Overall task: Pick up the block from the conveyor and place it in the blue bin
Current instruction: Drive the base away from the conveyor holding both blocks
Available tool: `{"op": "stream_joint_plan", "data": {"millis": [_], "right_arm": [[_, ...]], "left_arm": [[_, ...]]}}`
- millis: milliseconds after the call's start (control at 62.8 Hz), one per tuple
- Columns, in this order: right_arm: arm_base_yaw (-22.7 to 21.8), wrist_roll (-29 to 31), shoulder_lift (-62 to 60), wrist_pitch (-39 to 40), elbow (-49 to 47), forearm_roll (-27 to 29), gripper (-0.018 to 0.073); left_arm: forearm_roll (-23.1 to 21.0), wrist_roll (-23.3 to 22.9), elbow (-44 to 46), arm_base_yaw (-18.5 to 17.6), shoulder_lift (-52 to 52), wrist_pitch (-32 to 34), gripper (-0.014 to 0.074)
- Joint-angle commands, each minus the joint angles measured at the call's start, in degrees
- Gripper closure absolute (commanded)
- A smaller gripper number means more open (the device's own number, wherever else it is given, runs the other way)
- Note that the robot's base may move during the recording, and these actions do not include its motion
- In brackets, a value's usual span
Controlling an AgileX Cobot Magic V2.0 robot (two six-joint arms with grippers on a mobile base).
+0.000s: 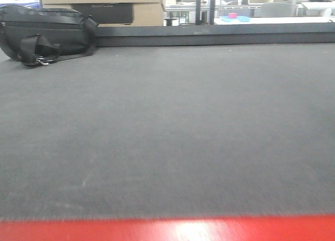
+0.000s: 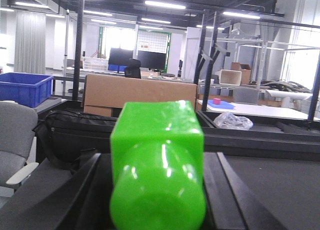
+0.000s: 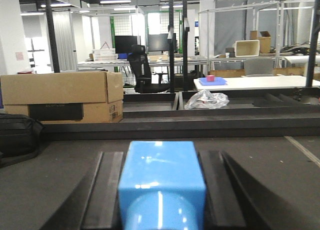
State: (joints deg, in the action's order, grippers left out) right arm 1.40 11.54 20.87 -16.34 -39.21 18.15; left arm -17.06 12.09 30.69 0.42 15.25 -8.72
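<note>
Left wrist-mounted view: green block [image 2: 157,135] is being gripped by left gripper [image 2: 156,190], blue block [image 3: 162,177] by right gripper [image 3: 161,157]; blue bin [image 2: 25,87] is lying ahead-left.

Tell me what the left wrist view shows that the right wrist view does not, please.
Only the left wrist view: a bright green boxy piece close to the lens, and the blue bin at the far left. Only the right wrist view: a light blue boxy piece close to the lens. Both: the dark conveyor, a cardboard box, a black bag, crumpled clear plastic and a white table. Whether the coloured pieces are held blocks, I cannot tell.
</note>
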Motion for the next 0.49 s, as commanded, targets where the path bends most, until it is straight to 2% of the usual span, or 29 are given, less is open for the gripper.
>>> {"op": "stream_joint_plan", "data": {"millis": [0,478], "right_arm": [[-0.01,0.43,-0.19,0.66,-0.26,0.23,0.0721],[-0.01,0.43,-0.19,0.66,-0.26,0.23,0.0721]], "left_arm": [[-0.16,0.17,-0.14,-0.05,-0.23,0.73,0.0708],[-0.16,0.17,-0.14,-0.05,-0.23,0.73,0.0708]]}}
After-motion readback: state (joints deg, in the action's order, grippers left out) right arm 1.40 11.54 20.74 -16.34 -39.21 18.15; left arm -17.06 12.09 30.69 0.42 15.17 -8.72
